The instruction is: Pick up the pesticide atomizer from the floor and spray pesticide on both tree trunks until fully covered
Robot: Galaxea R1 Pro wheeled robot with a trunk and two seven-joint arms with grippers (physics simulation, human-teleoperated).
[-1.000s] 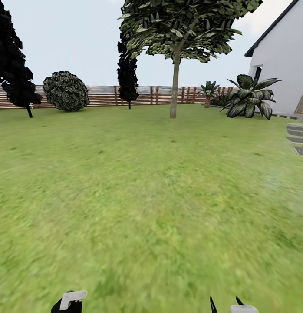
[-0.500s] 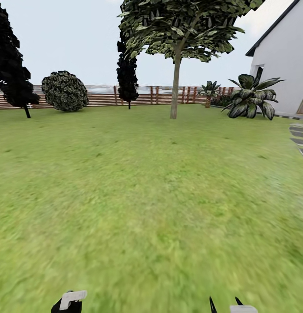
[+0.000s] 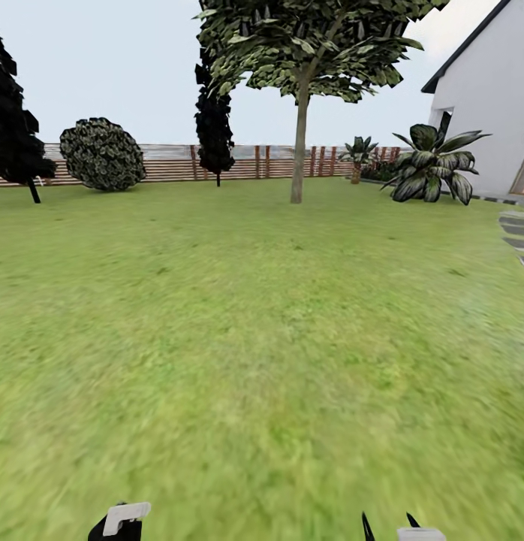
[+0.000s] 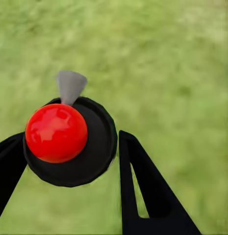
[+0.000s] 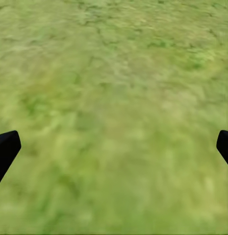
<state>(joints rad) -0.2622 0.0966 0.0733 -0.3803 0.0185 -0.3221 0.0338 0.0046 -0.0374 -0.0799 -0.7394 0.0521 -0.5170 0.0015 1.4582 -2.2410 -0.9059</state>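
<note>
While holding the atomizer point(image 4: 69, 142) betw. its fingers, red cap and grey nozzle over grass, left tool point(image 4: 69, 161) is clamped. Tree trunk point(image 3: 298, 143) stands far off mid-lawn point(image 3: 262, 323). Right tool point(image 5: 114, 147) spread wide, holding nothing.

Big open grass lawn point(image 3: 262, 338) under a flat pale sky; brown slatted fence point(image 3: 172, 167) runs along the back; round dark bush point(image 3: 102, 154) near it, a broad-leaved plant point(image 3: 433, 165) beside a white house wall point(image 3: 487, 105); grey paving slabs point(image 3: 519, 240) at the edge.
</note>
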